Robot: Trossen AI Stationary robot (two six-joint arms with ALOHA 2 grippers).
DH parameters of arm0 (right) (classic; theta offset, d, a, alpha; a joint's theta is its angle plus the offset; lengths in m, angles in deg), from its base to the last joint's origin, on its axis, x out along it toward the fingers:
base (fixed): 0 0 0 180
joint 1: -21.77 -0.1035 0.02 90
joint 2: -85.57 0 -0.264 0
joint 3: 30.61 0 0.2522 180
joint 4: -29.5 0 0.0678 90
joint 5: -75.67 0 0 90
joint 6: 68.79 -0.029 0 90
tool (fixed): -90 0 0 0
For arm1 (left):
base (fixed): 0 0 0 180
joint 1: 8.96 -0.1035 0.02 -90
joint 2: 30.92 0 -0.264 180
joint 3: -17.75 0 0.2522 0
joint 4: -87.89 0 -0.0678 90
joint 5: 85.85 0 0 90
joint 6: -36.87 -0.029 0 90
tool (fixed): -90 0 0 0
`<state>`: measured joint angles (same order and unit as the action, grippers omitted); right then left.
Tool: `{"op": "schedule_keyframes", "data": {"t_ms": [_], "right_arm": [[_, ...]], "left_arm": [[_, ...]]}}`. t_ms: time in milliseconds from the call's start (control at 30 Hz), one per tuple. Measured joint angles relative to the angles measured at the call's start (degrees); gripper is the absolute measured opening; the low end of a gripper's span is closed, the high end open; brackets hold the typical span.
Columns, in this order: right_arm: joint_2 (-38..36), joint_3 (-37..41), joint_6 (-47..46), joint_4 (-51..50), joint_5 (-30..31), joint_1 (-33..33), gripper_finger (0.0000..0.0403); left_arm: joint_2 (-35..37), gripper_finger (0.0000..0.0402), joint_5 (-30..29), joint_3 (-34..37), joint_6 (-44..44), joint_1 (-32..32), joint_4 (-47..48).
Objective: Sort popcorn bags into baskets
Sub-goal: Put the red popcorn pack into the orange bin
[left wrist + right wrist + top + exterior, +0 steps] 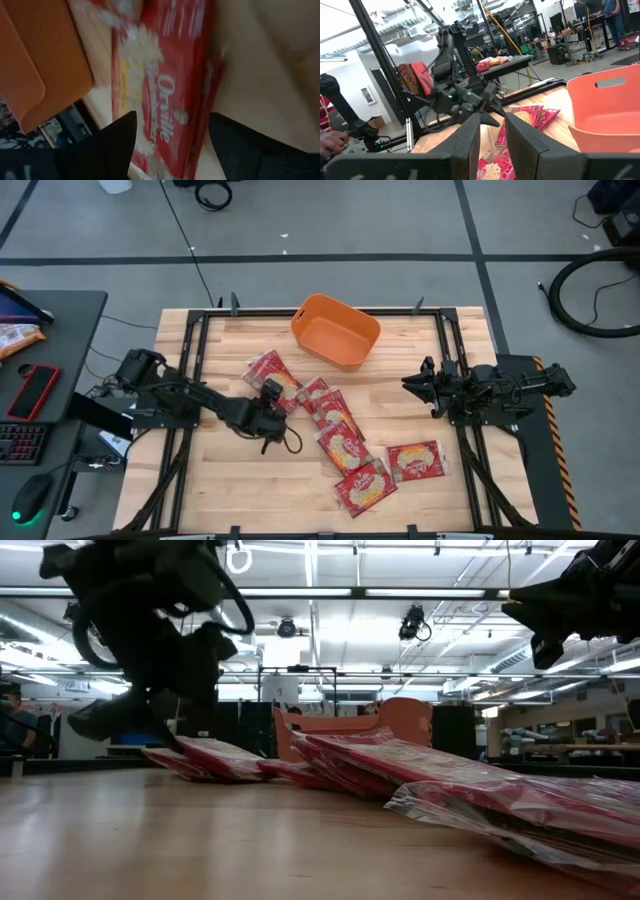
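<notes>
Several red popcorn bags (345,448) lie flat and partly overlapping in a row across the middle of the wooden table. The one nearest the table's left side (270,370) also fills the left wrist view (165,75). My left gripper (270,398) is open just on the near side of this bag, and in its wrist view the left gripper (172,150) has a finger on either side of the bag's end. The orange basket (335,330) stands at the table's far edge. My right gripper (415,390) waits open at the table's right side, above the surface. My left gripper comes at the near end of the leftmost bag (167,135) slanting down, its open fingers (117,142) astride that end. The bag lies flat on the table. I cannot tell whether the fingers touch it.
A black metal frame (190,360) runs along the table's edges. A desk (50,380) to the left carries a keyboard, a mouse, a red phone and an orange-and-white snack packet (15,335). Bare wood (230,480) shows at the table's near left.
</notes>
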<state>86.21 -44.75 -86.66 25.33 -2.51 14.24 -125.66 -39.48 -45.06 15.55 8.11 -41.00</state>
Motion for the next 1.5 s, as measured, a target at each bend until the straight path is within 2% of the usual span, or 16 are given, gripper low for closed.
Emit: {"op": "schedule_keyframes", "data": {"t_ms": [267,367,467,667,700,1000,1133,1300,1500], "right_arm": [[0.15,-0.01,0.00,0.95,0.36,0.02,0.0096],[0.15,0.01,0.00,1.03,0.46,0.01,0.0096],[0.15,-0.01,0.00,1.07,0.49,0.00,0.0096],[0.15,-0.01,0.00,1.07,0.50,0.00,0.0096],[0.15,-0.01,0.00,1.06,0.49,0.01,0.0096],[0.15,-0.01,0.00,1.07,0.49,0.00,0.0096],[0.15,0.01,0.00,1.05,0.49,0.00,0.0096],[0.15,-0.01,0.00,1.06,0.49,0.00,0.0096],[0.15,0.01,0.00,1.06,0.48,0.00,0.0096]], "left_arm": [[0.02,0.0232,0.01,2.32,-1.60,-5.66,-0.59],[0.02,0.0209,0.90,2.62,-2.36,-6.88,-0.65],[0.02,0.0162,1.33,2.62,-2.49,-7.03,-0.80],[0.04,0.0032,1.30,2.32,0.67,-6.77,-0.32],[0.04,0.0023,1.44,1.69,1.47,-6.64,0.76],[0.04,0.0033,4.25,-12.22,7.39,-7.64,23.90],[0.32,0.0027,2.59,-19.75,9.13,-8.94,27.94],[0.44,0.0027,-1.48,-25.63,7.00,-10.68,23.26],[0.25,0.0027,0.18,-24.82,-3.13,-16.00,3.90]]}}
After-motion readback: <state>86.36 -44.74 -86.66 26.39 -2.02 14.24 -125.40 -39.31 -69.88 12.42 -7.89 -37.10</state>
